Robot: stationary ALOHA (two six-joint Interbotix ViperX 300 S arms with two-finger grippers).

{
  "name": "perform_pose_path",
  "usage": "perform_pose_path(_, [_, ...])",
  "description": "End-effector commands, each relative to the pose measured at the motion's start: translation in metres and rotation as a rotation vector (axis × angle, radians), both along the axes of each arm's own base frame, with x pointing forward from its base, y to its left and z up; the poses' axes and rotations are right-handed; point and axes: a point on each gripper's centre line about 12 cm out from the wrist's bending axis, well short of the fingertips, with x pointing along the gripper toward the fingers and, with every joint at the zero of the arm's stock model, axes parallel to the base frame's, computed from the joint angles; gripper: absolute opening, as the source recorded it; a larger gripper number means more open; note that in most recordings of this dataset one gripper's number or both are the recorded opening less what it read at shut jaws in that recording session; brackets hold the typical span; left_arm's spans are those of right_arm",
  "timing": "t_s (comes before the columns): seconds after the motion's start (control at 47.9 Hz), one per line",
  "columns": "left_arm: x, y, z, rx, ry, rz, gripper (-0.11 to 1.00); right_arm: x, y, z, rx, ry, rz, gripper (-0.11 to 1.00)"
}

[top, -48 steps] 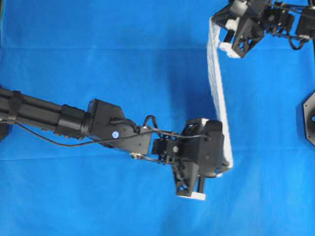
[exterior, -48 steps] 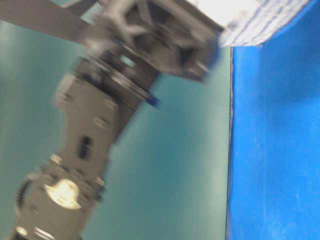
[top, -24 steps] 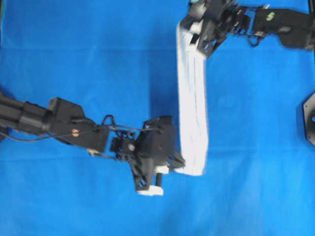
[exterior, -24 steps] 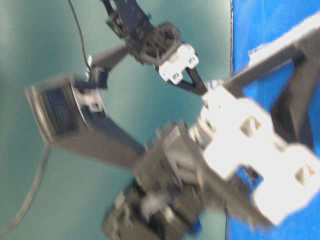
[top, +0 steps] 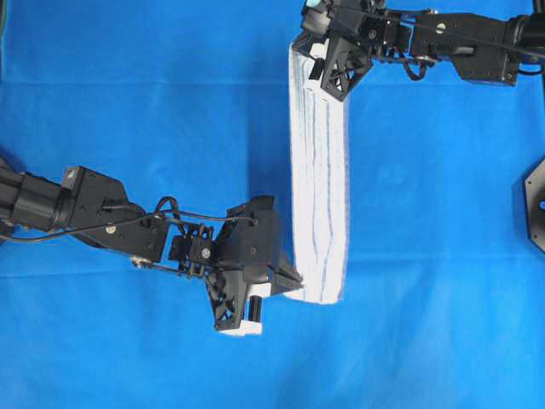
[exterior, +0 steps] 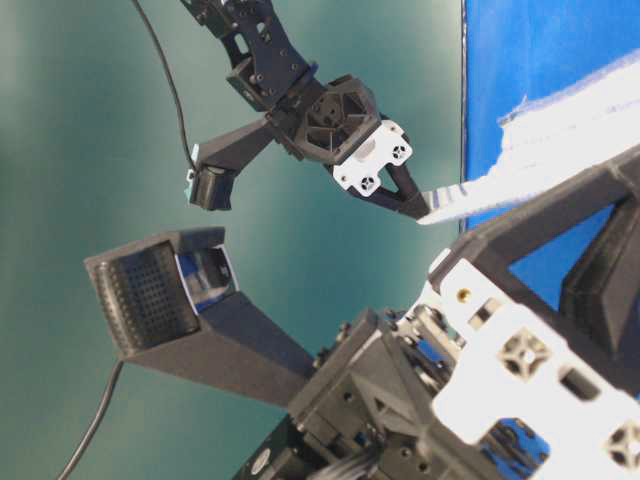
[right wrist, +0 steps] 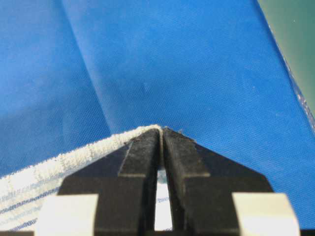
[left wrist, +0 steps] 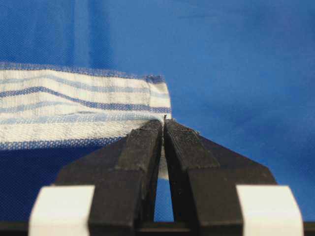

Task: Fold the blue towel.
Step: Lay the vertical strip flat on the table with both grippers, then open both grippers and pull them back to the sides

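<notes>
Both pincers, the left gripper (left wrist: 163, 129) and right gripper (right wrist: 161, 135), are clamped on opposite corners of the white, blue-striped woven towel (top: 319, 183), which hangs stretched between them above the plain blue table covering (top: 153, 111). Each grip looks thin, only at the fingertips, so uneven pulling could tug a corner free. The fold would then likely land skewed.

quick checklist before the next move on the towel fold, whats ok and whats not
1. Left pincer shut on a corner of the white, blue-striped towel: ok, its jaws pinch the hem in the left wrist view.
2. Right pincer shut on the far corner: ok, cloth shows between the closed jaws.
3. Towel stretched between the two pincers without sagging folds: ok, it runs as one straight strip in the overhead view.
4. Lower part of the towel lying flat on the table covering: cannot tell, the strip hides it from above.
5. Landing area beside the strip free of objects: ok in the overhead view.
6. Both held corners level with each other: cannot tell.
</notes>
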Motion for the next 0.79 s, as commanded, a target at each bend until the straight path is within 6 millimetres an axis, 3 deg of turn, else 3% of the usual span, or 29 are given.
perform_pose_path(0.0, [0.002,-0.004,0.019,-0.012,-0.052,-0.007,0.02,0.004,-0.003,0.013,-0.021,-0.032,0.002,0.05])
perform_pose_path(0.146, [0.002,-0.003,0.02,-0.011,-0.049,-0.006,0.08,0.005,-0.002,0.014,-0.023,-0.033,0.007,0.09])
perform_pose_path(0.313, [-0.006,-0.001,0.021,-0.002,-0.003,-0.006,0.35,0.003,0.004,0.019,-0.029,-0.025,0.015,0.53])
perform_pose_path(0.355, [-0.009,-0.001,0.025,0.001,0.011,-0.008,0.43,0.001,0.005,0.022,-0.029,-0.024,0.012,0.59])
perform_pose_path(0.46, [-0.021,0.002,0.037,0.01,0.057,-0.008,0.62,-0.006,0.011,0.032,-0.035,-0.025,0.012,0.57])
perform_pose_path(0.522, [-0.029,0.004,0.045,0.016,0.083,-0.011,0.68,-0.011,0.016,0.037,-0.039,-0.031,0.015,0.56])
perform_pose_path(0.773, [-0.066,0.023,0.073,0.018,0.057,0.011,0.69,-0.037,0.048,0.06,-0.047,-0.087,0.054,0.56])
